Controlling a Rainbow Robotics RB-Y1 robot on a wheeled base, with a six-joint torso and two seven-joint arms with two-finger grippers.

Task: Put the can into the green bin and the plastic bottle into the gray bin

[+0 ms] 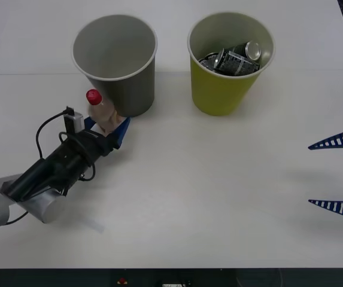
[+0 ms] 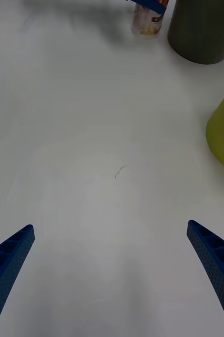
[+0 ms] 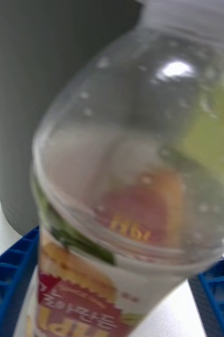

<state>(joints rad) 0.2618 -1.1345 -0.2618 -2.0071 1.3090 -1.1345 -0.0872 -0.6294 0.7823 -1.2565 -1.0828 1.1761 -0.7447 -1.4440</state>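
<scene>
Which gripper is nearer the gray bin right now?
Left. The left gripper is closing on the plastic bottle right beside the gray bin; the right gripper hangs open at the table's far right edge, beyond the green bin.

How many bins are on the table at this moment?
2. The gray bin stands at the far left, right behind the bottle between the left gripper's fingers. The green bin stands to its right, with the can inside.
</scene>
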